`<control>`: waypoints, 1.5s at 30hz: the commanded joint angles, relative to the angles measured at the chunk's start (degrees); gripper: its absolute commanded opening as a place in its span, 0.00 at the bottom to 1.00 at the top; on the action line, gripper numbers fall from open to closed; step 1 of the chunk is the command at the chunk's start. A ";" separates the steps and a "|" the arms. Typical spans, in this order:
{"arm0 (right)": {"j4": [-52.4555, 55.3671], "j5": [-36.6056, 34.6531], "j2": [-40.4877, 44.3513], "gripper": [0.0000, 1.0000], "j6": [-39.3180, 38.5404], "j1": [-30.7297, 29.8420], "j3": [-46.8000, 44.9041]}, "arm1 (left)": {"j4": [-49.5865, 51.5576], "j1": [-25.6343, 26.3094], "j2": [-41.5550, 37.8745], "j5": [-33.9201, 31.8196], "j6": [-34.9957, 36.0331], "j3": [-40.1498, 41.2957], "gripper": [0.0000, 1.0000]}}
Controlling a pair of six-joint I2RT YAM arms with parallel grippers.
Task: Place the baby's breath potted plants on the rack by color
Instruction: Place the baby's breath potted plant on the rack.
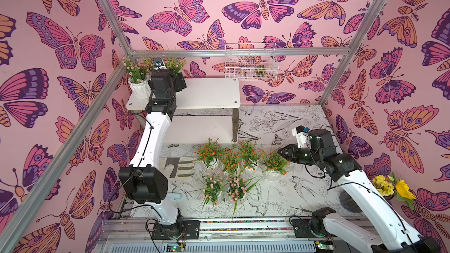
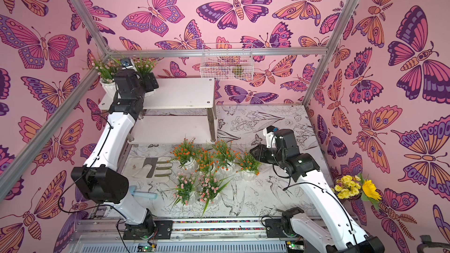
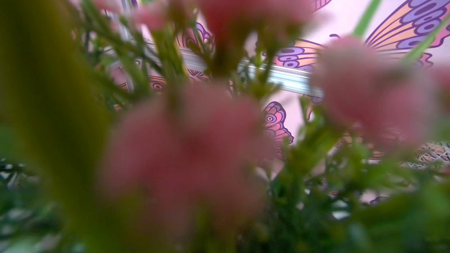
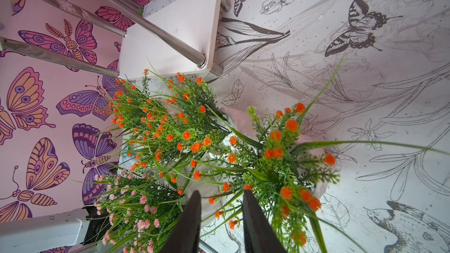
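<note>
4 orange potted plants (image 1: 231, 160) stand upright beside the rack (image 1: 207, 93).

No text, label, brand, number or sign is legible in any view; the wall (image 1: 219, 8) and bench (image 1: 280, 122) carry only pictorial prints, butterflies and line-drawn flora.

Pink butterfly-print walls (image 1: 243, 8) and silver frame posts (image 1: 108, 13) enclose a sketch-printed tabletop (image 1: 280, 120).

My left arm (image 1: 157, 139) and right arm (image 1: 360, 191) wear smooth white shells between bulky black joints (image 1: 143, 186); thin black cables (image 1: 145, 147) trail alongside, over screwed black base plates (image 1: 192, 227).
</note>
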State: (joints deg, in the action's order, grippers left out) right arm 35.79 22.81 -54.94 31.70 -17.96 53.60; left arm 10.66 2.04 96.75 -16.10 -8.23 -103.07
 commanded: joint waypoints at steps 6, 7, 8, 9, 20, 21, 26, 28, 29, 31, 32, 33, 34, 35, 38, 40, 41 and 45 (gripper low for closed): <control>0.68 -0.31 1.85 0.31 0.27 0.38 -0.87 | -1.71 -0.47 -4.53 0.01 -0.46 3.11 1.00; 0.68 -0.33 1.93 0.31 0.29 0.35 -0.87 | -1.88 -0.48 -5.04 0.17 -0.47 3.44 1.00; 0.67 -0.29 1.94 0.31 0.20 0.37 -0.78 | -1.87 -0.46 -5.44 0.40 -0.44 3.78 1.00; 0.73 -0.22 2.02 0.31 0.20 0.35 -0.74 | -1.88 -0.51 -5.83 0.81 -0.31 3.88 1.00; 0.75 -0.31 2.98 0.31 0.14 0.34 -0.96 | -1.87 -0.44 -10.92 3.73 -1.11 7.48 1.00; 0.76 -0.42 3.08 0.31 0.16 0.36 -0.98 | -1.88 -0.38 -11.63 4.24 -1.36 8.23 1.00; 1.70 -0.67 3.17 0.31 -0.65 0.31 -0.83 | -1.87 0.04 -16.52 6.75 -3.18 13.47 1.00; 2.36 -0.65 3.37 0.31 -0.98 0.31 -0.70 | -1.94 0.54 -19.01 7.68 -4.16 16.13 1.00; 2.60 -0.75 3.48 0.32 -1.20 0.29 -0.69 | -2.10 0.81 -20.05 8.08 -4.48 17.37 1.00; 3.24 -0.59 3.70 0.32 -1.50 0.12 -0.69 | -2.43 2.02 -22.43 8.82 -5.08 20.10 1.00; 3.42 -0.53 3.73 0.32 -1.64 0.04 -0.69 | -2.64 2.76 -23.15 9.10 -5.00 21.22 1.00; 3.77 -0.53 3.87 0.32 -1.80 -0.32 -0.69 | -2.53 3.78 -24.89 9.23 -4.68 22.29 1.00; 4.06 -0.67 4.00 0.32 -1.91 -0.88 -0.61 | -2.57 4.85 -26.25 9.16 -4.48 23.37 1.00; 4.36 -1.05 4.11 0.32 -2.04 -1.61 -0.56 | -2.60 5.98 -27.07 9.15 -4.34 24.38 1.00; 5.52 -3.67 4.40 0.32 -2.04 -5.05 -0.52 | -2.49 9.79 -29.89 8.28 -3.50 27.47 1.00; 5.81 -5.89 4.74 0.32 -1.46 -8.09 -0.75 | -2.50 12.41 -31.95 8.53 -3.70 29.99 1.00; 5.60 -6.80 4.88 0.32 -0.88 -9.65 -1.06 | -2.49 13.76 -32.94 8.60 -3.59 31.25 1.00; 3.88 -12.55 5.57 0.32 2.52 -18.26 -3.02 | -1.72 19.55 -36.64 8.91 -3.96 36.99 1.00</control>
State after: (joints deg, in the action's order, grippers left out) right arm 39.62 15.90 -50.06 31.97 -31.94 51.88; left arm 8.69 18.92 62.08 -8.27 -12.12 -69.32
